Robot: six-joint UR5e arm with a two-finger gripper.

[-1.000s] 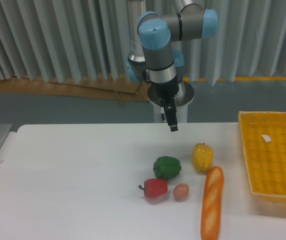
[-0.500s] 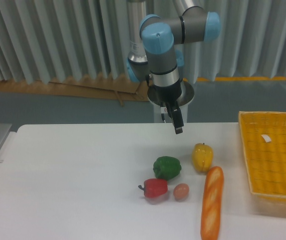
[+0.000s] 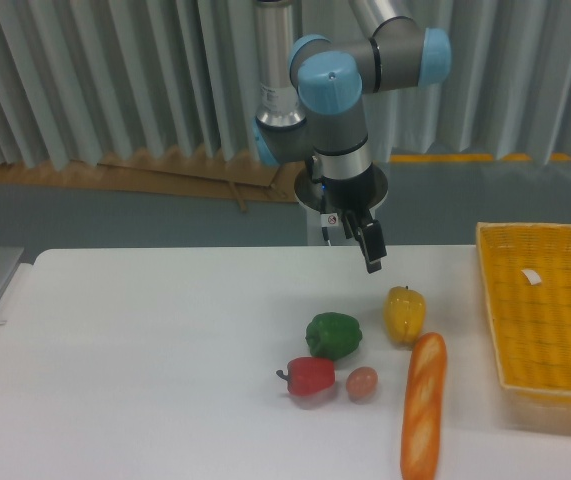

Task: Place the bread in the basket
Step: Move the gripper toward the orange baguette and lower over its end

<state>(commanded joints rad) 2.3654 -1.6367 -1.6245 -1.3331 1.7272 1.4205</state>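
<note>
Jaws [image 3: 372, 262] now nearer bread [image 3: 424, 404]

Grey UR5e arm with blue joint caps reaches down; black two-finger gripper [image 3: 371, 262] tilted, empty, jaw gap unclear

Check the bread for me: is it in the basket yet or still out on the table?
Out. The bread lies flat on the white table, left of the yellow basket, which holds only a small white tag.
</note>
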